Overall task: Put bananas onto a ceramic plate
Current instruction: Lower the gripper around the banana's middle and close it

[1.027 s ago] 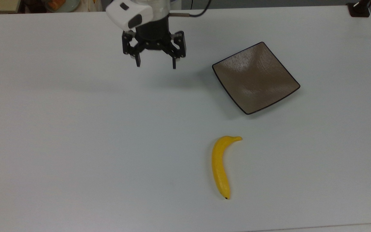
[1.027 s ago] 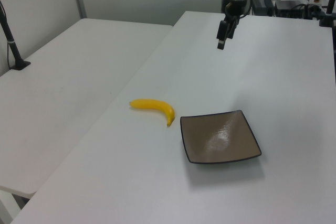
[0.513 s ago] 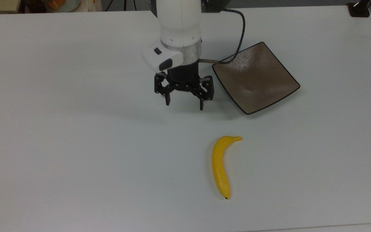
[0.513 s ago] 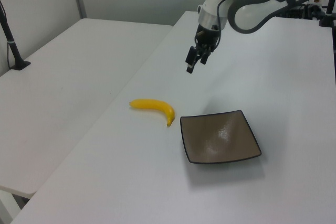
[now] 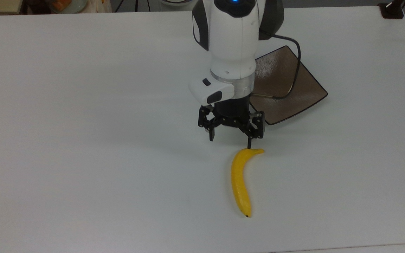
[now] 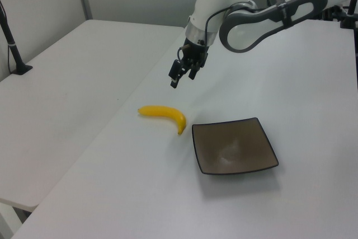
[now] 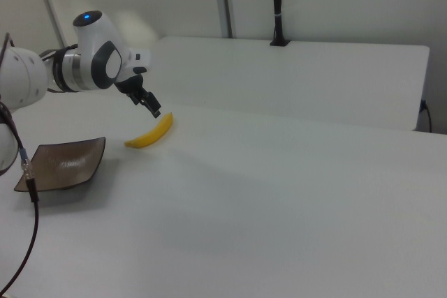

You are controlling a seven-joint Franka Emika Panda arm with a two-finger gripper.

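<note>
White tabletop (image 5: 83, 158) fills the workspace, with a second pale table behind it and grey wall panels beyond. We hover our gripper (image 5: 230, 139) above the surface with the fingers spread apart and nothing between them.

Over the last second we have travelled a long way. A second ago the gripper hung near the far edge of the table, well apart from everything; half a second ago it was level with the ceramic plate (image 5: 304, 95); now it sits just short of the bananas (image 5: 239, 182). In the top view, one fingertip appears almost over the stem end of the fruit, while the other is off to the top view's left of it. The left view shows the gripper (image 6: 177, 79) raised above the table, with the bananas (image 6: 163, 115) lying below and slightly ahead of the fingers. Neither the fruit nor the dish has shifted during this approach.

We judge this to be the reach phase: the fingers are wide enough to straddle the fruit, but they are not yet over its middle and not yet down at its level, so no grasp has begun.

As for containers, the ceramic plate lies behind the fingers, toward the arm's base, partly covered in the top view by the wrist and its cable (image 5: 294, 70). What we can see of it in the left view (image 6: 235, 146) is bare. The fruit rests on the table just beside the plate's near corner, apart from it.
</note>
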